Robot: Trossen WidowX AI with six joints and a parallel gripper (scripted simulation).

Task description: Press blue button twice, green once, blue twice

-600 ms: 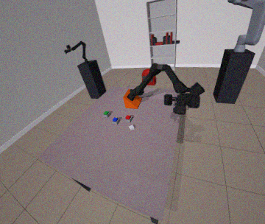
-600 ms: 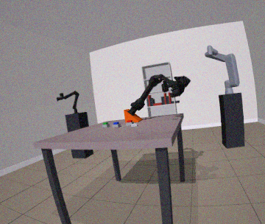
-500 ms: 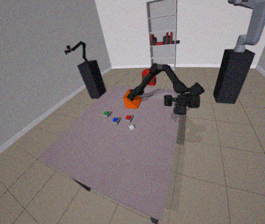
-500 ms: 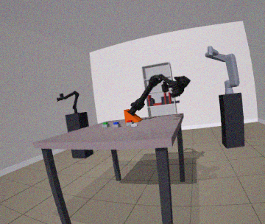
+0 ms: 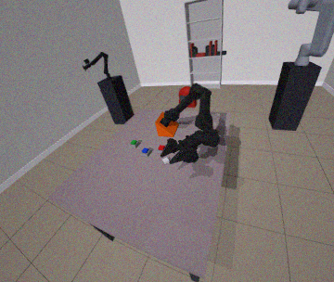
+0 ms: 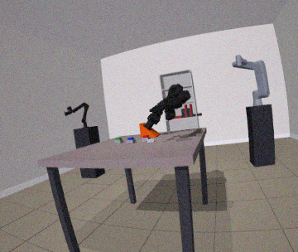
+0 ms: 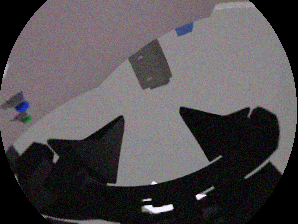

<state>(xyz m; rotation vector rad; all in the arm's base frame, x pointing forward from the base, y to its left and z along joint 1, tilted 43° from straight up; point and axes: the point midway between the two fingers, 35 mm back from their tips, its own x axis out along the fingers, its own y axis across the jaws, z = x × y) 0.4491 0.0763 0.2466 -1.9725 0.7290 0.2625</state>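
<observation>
We see grey-mauve table top (image 5: 133, 204) on dark legs (image 6: 185, 207), standing on tiled floor (image 5: 281, 209). On it, row of small buttons on grey bases: green button (image 5: 134, 142), blue button (image 5: 145, 150), red button (image 5: 161, 147), plus white block without base, set near one another toward far half. Orange block (image 5: 165, 128) behind red button, just beyond row. Arm base (image 5: 204, 121) mounted on table near far edge.
</observation>
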